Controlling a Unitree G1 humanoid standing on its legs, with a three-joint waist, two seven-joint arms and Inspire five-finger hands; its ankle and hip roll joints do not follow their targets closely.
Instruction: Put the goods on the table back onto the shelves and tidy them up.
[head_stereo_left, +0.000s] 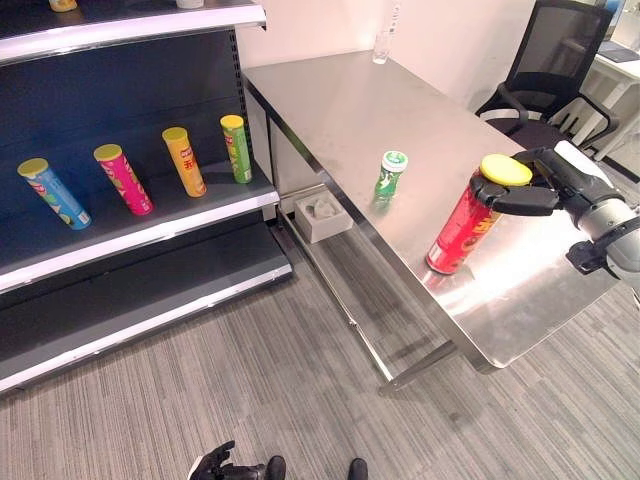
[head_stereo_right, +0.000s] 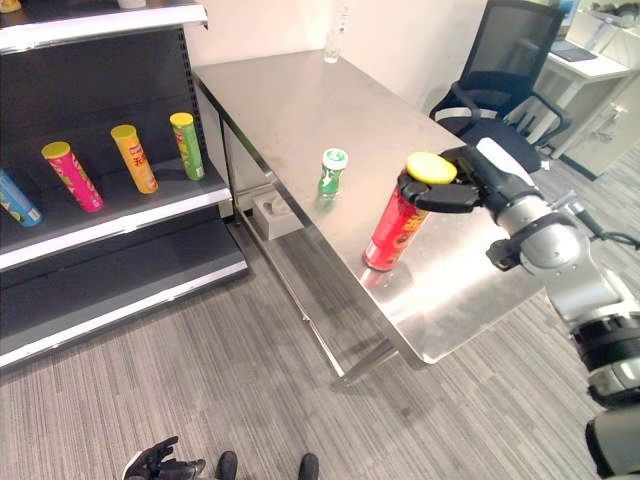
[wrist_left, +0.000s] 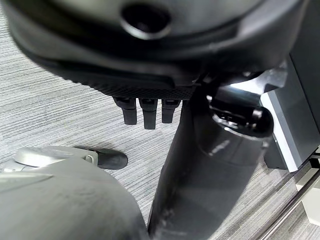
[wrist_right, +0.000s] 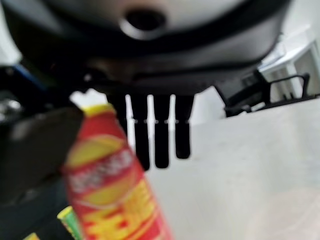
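Shelves (head_stereo_left: 150, 215) at far left: middle shelf carries four tall tubes in a row, each apart from the next, all upright, namely a blue tube (head_stereo_left: 53, 193), pink tube (head_stereo_left: 123, 179), orange tube (head_stereo_left: 184, 161) and green tube (head_stereo_left: 236, 148), all with yellow lids. Lower shelf (head_stereo_left: 140, 290) below them. Left hand (head_stereo_left: 212, 463) sits low over the grey floor, fingers (wrist_left: 145, 111) loosely curled and grasping nothing. White box (head_stereo_left: 322, 216) rests under the near edge of the steel surface (head_stereo_left: 330, 100), just beside the shelf end. Clear bottle (head_stereo_left: 382, 45) stands at the far edge of the surface. Small green bottle (head_stereo_left: 389, 174) with a white cap stands upright near the middle, well apart from the red can. Red can (head_stereo_left: 463, 222) with a yellow lid stands upright on the surface near its front edge. Right hand (head_stereo_left: 545, 180) is at the can's top, thumb across the front just below the lid, fingers (wrist_right: 161, 127) straight behind it in the right wrist view, not wrapped round. Black office chair (head_stereo_left: 545, 75) behind the surface at far right.
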